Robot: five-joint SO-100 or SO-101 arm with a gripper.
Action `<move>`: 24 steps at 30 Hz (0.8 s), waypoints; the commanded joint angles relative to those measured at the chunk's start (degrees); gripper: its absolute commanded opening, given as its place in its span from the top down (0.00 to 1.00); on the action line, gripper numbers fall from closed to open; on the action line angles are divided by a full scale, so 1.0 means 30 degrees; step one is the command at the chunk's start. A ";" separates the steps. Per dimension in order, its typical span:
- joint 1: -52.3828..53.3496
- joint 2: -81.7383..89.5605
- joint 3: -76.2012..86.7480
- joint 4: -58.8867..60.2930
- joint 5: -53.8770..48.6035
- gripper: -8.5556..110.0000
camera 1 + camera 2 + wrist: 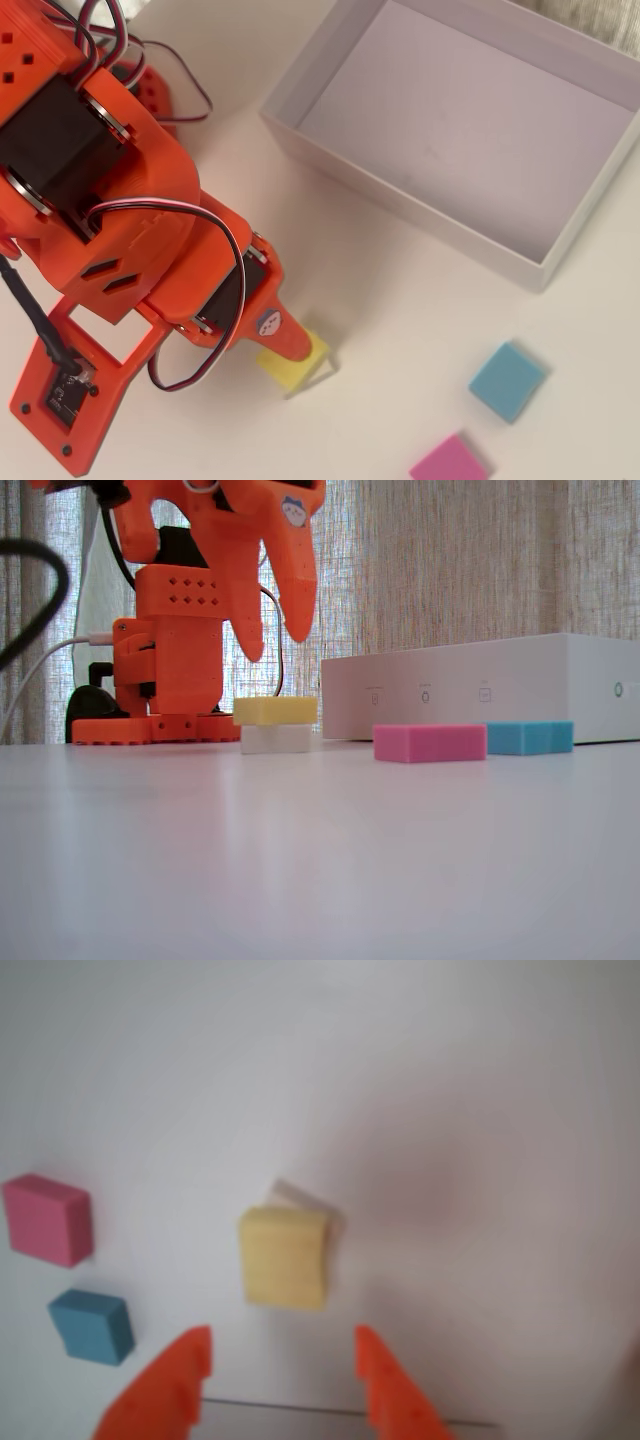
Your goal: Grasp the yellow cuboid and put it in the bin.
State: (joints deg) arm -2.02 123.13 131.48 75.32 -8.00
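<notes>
The tool [272, 648] hangs above the yellow cuboid [275, 711], fingers spread wide and clear of it. In the wrist view the cuboid [284, 1257] sits just ahead of the gap between the two orange tips. It rests on top of a cream block [276, 739] on the table [320, 860]. The bin [455, 130] stands near, with blue [507, 381] and pink [448, 462] blocks off to the side.

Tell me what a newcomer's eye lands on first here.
The orange end effector, jaws open, hangs above the yellow cuboid, which is stacked on a pale block. In the fixed view, right of that stack, the pink block and blue block lie before the bin.
</notes>
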 commanded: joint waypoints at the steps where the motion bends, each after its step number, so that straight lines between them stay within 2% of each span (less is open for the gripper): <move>1: 0.0439 -0.0146 0.0088 -0.0439 -0.0410 0.79; 24: 0.0996 -0.1494 0.0674 -0.2080 -0.1113 0.77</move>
State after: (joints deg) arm 1.14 118.65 133.68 69.70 -10.46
